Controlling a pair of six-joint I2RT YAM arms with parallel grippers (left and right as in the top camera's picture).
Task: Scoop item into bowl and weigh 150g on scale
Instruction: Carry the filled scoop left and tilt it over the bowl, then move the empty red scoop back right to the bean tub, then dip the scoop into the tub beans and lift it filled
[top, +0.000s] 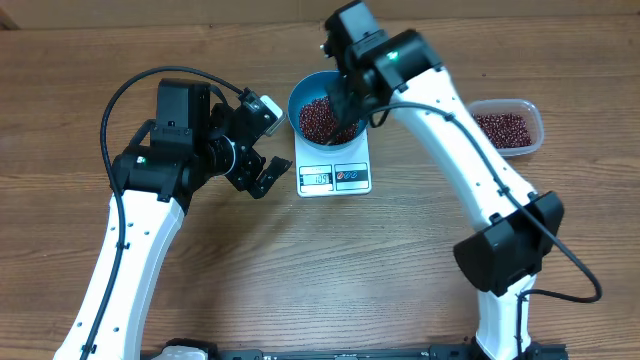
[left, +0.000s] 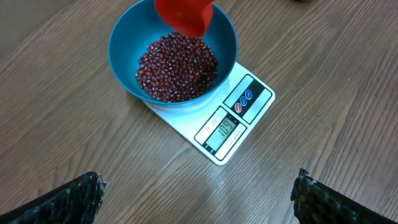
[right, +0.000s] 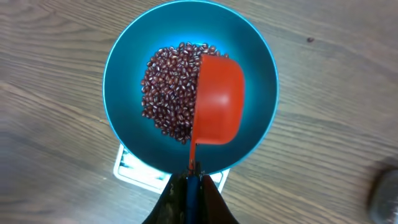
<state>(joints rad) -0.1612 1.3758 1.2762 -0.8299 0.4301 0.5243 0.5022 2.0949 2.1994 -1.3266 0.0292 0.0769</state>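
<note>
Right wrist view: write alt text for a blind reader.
A red scoop, held by the shut right gripper, hangs over a blue bowl of red-brown beans. The bowl sits on a white scale on a wooden table.

Smooth, probably plastic bowl (right: 122, 87); wood-grain table (right: 50, 68)

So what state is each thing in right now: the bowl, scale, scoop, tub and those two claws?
blue bowl: upright on the scale, part-filled with beans.
scale: switched on, display lit.
red scoop: tipped over the bowl.
clear tub: open, some beans inside.
left gripper: open, empty, beside the scale.
right gripper: shut on the red scoop's handle.
</note>
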